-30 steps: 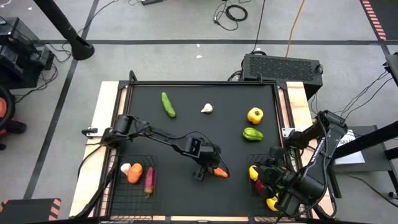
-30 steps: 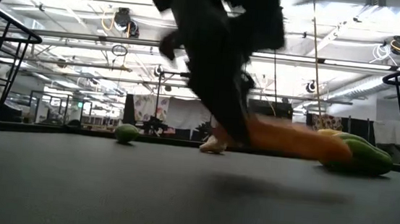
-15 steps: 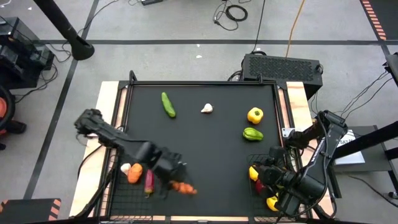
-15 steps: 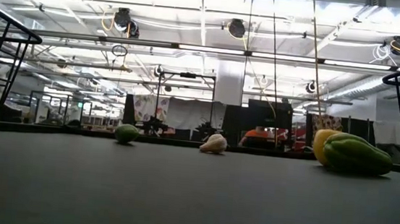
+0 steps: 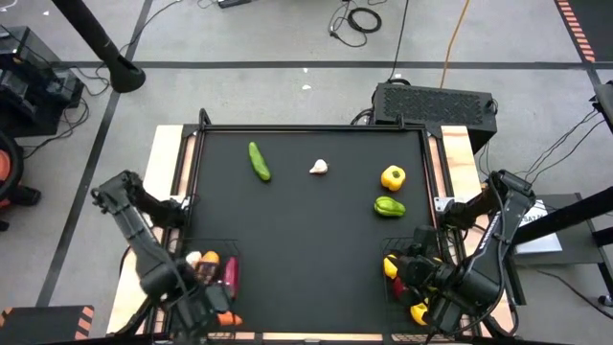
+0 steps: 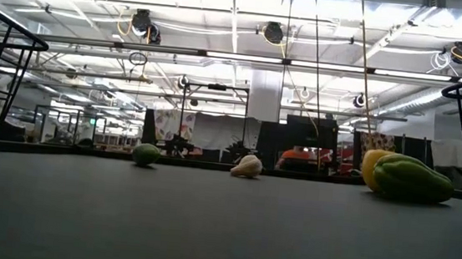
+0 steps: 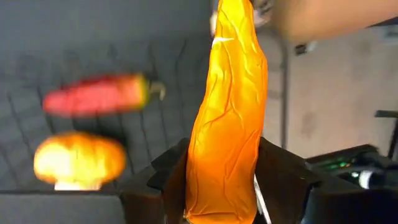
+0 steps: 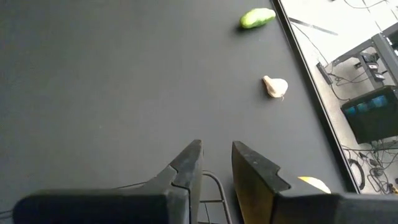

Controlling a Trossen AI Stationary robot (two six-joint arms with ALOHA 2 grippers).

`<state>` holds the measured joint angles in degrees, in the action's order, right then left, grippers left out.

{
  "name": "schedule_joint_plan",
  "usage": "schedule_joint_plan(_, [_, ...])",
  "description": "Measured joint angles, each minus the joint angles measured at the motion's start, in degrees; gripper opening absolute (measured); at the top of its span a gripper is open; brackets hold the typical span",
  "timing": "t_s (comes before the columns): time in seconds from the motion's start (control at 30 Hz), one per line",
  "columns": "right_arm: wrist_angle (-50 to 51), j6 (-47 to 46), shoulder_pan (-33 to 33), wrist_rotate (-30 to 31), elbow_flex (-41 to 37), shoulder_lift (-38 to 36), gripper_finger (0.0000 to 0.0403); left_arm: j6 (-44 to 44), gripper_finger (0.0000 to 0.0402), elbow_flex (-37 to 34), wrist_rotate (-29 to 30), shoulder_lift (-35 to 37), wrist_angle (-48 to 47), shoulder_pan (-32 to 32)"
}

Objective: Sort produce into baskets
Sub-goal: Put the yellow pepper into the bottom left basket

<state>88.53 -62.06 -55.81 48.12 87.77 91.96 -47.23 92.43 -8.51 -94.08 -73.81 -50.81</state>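
Note:
My left gripper (image 5: pixel 216 314) is shut on an orange carrot (image 5: pixel 228 318) above the near end of the left wire basket (image 5: pixel 182 287), at the table's near left corner. In that basket lie a white garlic (image 5: pixel 194 259), an orange piece (image 5: pixel 209 262) and a red piece (image 5: pixel 230 276). My right gripper (image 8: pixel 216 149) waits over the right basket (image 5: pixel 387 243), fingers a narrow gap apart and empty; lemons (image 5: pixel 391 264) and a red apple (image 5: pixel 398 286) lie there. My left gripper pinches the carrot's thick part (image 7: pixel 219 186) between its two fingers (image 7: pixel 168 180), one on each side. The carrot lies along the fingers and sticks out past their tips, narrow end (image 7: pixel 236 18) away from the wrist. It is lifted clear above the basket's grid.
On the black tabletop lie a green cucumber (image 5: pixel 259 161) at the far left, a white garlic (image 5: pixel 319 167) at the far middle, and a yellow pepper (image 5: pixel 392 177) and a green pepper (image 5: pixel 389 206) at the right. The middle of the table is free.
My left gripper has carried the carrot from the middle of the table toward the near left corner, over the left basket, and has left the low view. The carrot stays in the hold, clear of the table.

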Motion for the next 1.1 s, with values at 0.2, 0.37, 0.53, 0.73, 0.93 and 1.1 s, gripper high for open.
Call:
schedule_joint_plan(0.2, [-0.4,1.4,0.8,0.1,0.0,0.0,0.0077,-9.8,0.0170,-0.9,2.6,0.0,-5.6,-5.1])
schedule_joint_plan(0.37, [-2.6,4.6,2.6,0.2,0.0,0.0,0.0077,-13.9,0.0171,-0.9,3.0,-0.5,-6.2,-7.4])
schedule_joint_plan(0.53, [-5.5,8.4,4.1,0.1,0.0,0.0,0.0077,-14.0,0.0183,-0.9,3.0,-3.5,-6.2,-8.1])
schedule_joint_plan(0.73, [-7.9,11.3,4.9,-0.2,0.0,0.0,0.0077,-14.8,0.0230,-1.0,2.9,-6.8,-3.5,-8.2])
schedule_joint_plan(0.93, [-8.7,11.8,4.9,0.0,0.0,0.0,0.0077,-22.9,0.0265,-1.0,1.9,-7.1,-1.7,-7.1])
schedule_joint_plan(1.1, [-8.7,11.8,6.7,3.3,0.0,0.0,0.0077,-22.9,0.0258,-0.9,3.8,-7.1,-1.8,-5.9])
